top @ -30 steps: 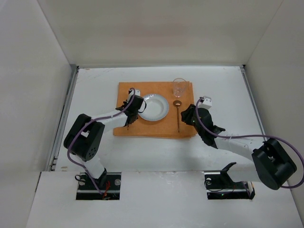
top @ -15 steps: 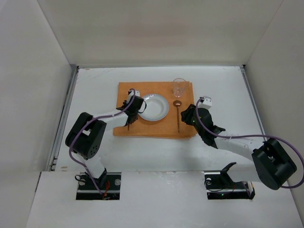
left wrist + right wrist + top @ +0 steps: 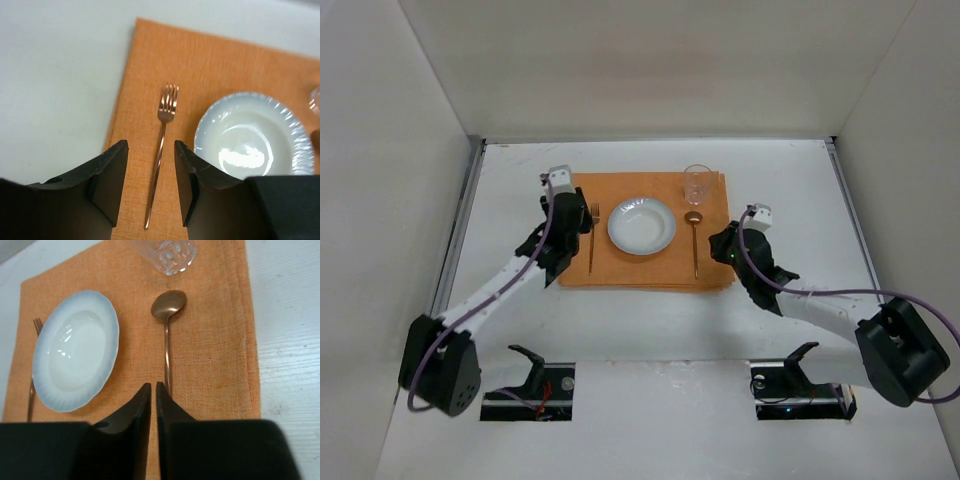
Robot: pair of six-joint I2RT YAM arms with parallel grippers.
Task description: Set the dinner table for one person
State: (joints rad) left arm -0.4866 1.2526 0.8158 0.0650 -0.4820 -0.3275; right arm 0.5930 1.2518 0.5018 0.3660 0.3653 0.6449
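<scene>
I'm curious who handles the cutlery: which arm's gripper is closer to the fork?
Left. The left gripper hangs open above the fork; the right gripper is across the plate, at the spoon.

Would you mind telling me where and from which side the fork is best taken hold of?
I'd grip the fork at mid-handle, coming straight down with the left hand open across it. It lies flat on the orange mat, thin and straight, tines pointing away. There is free mat on both sides of the handle, though the plate sits just to its right.
</scene>
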